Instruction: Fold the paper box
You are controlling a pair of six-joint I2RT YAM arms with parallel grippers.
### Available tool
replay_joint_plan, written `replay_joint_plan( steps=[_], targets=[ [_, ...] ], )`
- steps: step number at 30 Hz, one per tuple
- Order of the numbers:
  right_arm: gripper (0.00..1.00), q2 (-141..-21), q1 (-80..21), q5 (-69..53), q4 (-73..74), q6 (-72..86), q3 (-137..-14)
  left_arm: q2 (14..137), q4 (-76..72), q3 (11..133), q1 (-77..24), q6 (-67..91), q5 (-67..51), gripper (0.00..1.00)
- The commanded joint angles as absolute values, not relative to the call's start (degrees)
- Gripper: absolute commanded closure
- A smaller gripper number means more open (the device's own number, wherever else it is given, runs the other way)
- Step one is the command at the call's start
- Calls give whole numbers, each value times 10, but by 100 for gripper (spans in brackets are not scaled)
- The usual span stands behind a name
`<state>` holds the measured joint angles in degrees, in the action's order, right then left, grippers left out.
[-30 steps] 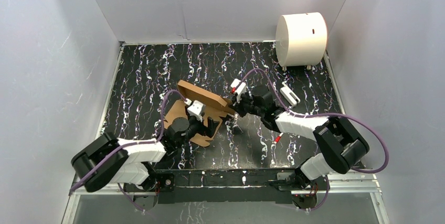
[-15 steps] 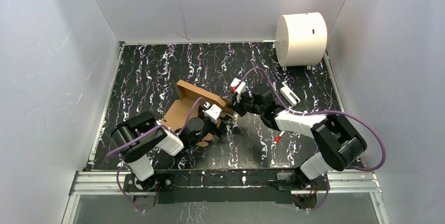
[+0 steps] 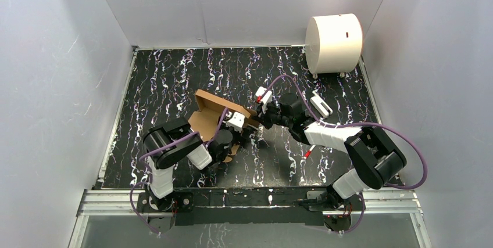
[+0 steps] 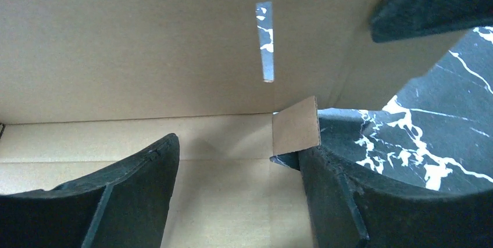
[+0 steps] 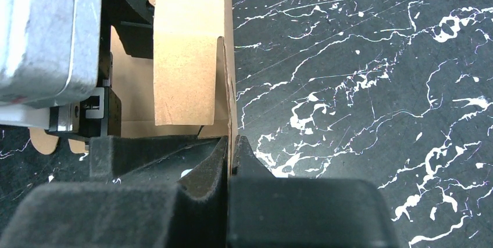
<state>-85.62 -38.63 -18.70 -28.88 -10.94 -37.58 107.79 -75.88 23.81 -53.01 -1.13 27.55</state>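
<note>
The paper box (image 3: 204, 114) is seen partly folded on the black marbled table (image 3: 168, 79), left of centre, between the 2 arms. 1 wall panel is raised and the base is laid flat. The thin edge of the raised panel is pinched by the right gripper (image 5: 231, 143), jaws pressed together on the cardboard. The left gripper (image 4: 238, 161) is held spread wide over the box floor, facing an upright wall with 1 narrow slot; nothing is gripped. 1 small tab (image 4: 296, 125) is seen just beside 1 of its fingers. A white cylinder (image 3: 333, 35) is placed at the far right corner, well apart.
</note>
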Motion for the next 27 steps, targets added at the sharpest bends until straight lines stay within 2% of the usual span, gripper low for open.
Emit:
replay_joint_plan(
  steps=[1,7,13,16,21,27],
  targets=[
    [100,-860,-386,-205,-316,-110,-367,1085,-837,251,-533,35,342,30],
    [100,-858,-385,-194,-341,-102,-352,1089,-838,243,-531,103,381,44],
    [90,-882,-386,-171,-420,-66,-328,1106,-837,237,-524,174,350,57],
    [85,-894,-387,-157,-457,-49,-322,1108,-837,233,-517,200,335,60],
    [66,-911,-396,-128,-529,-31,-303,1113,-837,225,-505,234,314,63],
    [65,-946,-413,-101,-580,-21,-304,1117,-838,224,-501,248,300,64]
  ],
)
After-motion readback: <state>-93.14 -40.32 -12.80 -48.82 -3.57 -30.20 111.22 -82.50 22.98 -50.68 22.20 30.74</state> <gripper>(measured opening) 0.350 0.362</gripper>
